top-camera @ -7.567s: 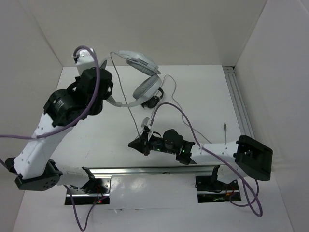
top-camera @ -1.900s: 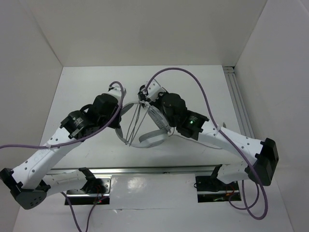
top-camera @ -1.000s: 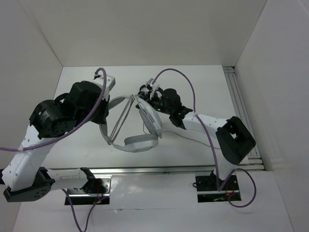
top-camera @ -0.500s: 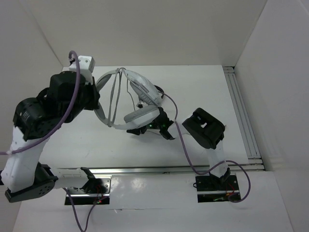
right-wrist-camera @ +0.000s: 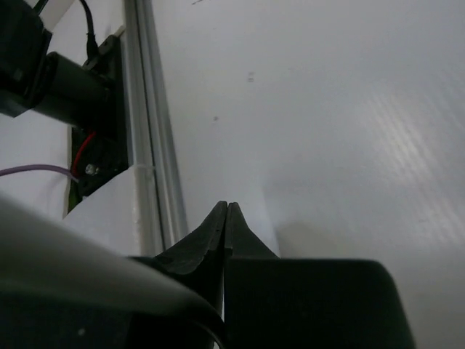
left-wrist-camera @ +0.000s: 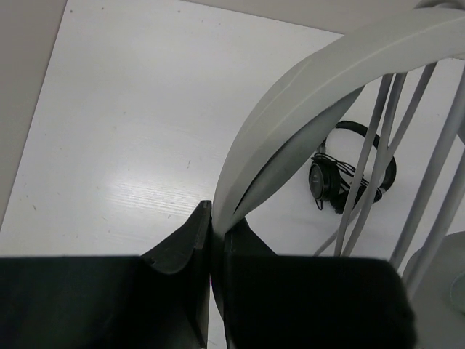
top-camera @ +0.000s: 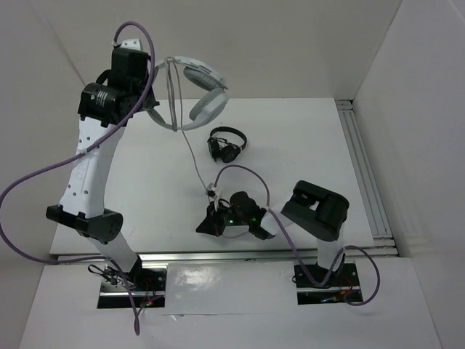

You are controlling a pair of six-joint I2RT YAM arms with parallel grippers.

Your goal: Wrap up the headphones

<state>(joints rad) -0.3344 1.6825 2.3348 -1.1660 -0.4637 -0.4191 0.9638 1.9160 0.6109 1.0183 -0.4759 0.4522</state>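
Observation:
The light grey-white headphones (top-camera: 205, 93) hang in the air at the far left, above the table. My left gripper (top-camera: 151, 99) is shut on their wide headband (left-wrist-camera: 305, 94), which rises from between the fingers (left-wrist-camera: 216, 218). Several strands of the thin grey cable (left-wrist-camera: 378, 145) cross the band. One length of cable (top-camera: 193, 161) hangs down toward my right arm. My right gripper (top-camera: 201, 225) lies low near the table's front edge, pointing left. Its fingers (right-wrist-camera: 226, 207) are shut, and the grey cable runs in between them.
Small black headphones (top-camera: 227, 143) lie on the table mid-back, also seen past the band as black headphones (left-wrist-camera: 350, 171). A metal rail (top-camera: 361, 163) runs along the right side. The front rail (right-wrist-camera: 149, 145) and the left arm's base mount sit just ahead of my right gripper.
My left arm has moved the headphones toward the back. My right arm has dropped low.

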